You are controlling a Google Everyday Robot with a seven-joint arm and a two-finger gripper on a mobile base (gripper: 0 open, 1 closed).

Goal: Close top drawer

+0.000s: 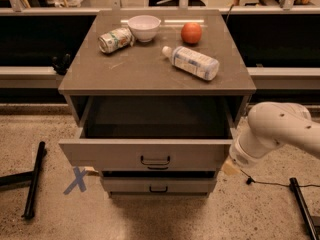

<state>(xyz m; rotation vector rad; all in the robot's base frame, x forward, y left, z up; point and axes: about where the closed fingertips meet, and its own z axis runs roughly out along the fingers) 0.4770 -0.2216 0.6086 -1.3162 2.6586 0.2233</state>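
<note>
— So, what do we see from here?
— Grey-brown cabinet [150, 76], its top drawer [115, 155] pulled well out toward us, dark inside.
— And the robot?
— White arm [280, 131] reaches in from the right. On the cabinet top lie a plastic bottle [192, 62] on its side, a white bowl [144, 26], a tipped can [115, 39] and an orange fruit [191, 33].
— The gripper [230, 166]?
— Low, just beside the right end of the drawer's front panel. Clenched or released, I cannot tell.
</note>
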